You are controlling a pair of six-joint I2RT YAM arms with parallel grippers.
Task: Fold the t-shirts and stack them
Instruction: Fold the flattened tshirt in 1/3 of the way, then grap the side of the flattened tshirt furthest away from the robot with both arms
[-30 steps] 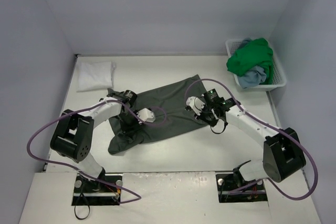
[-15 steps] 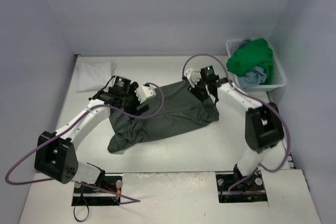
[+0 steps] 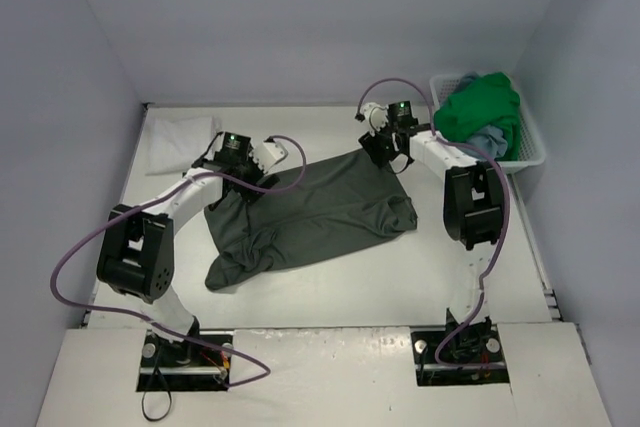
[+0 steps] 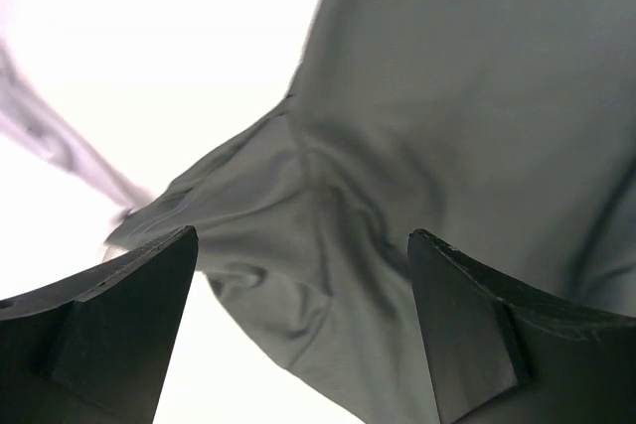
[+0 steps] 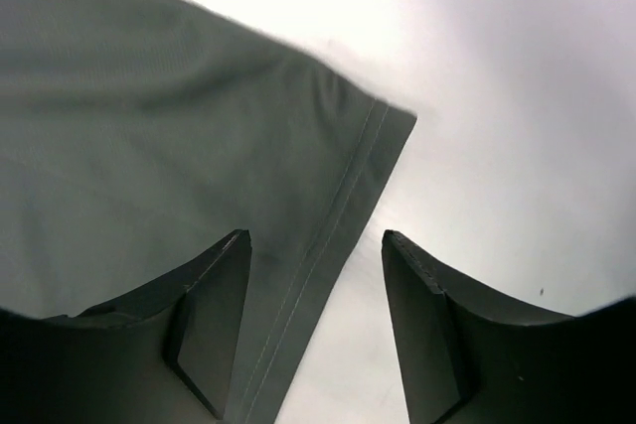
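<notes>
At far left the folded white t-shirt (image 3: 180, 142) sits on the table (image 3: 400, 277), well apart from the work. My left hand (image 3: 266, 157) hangs with fingers wide apart, holding nothing, over the far-left edge of the dark olive-grey t-shirt (image 3: 320, 212). That shirt lies spread mid-table, its long axis running from a bunched near-left end to the far right. My right hand (image 3: 387, 147) hovers over that far-right corner, fingers apart, the hem showing between them, ungripped. I judge each hand takes its own corner next; the bunched end lies nearer the left arm. The green t-shirt (image 3: 478, 107) and light blue t-shirt (image 3: 487, 144) sit in the basket (image 3: 535, 152).
</notes>
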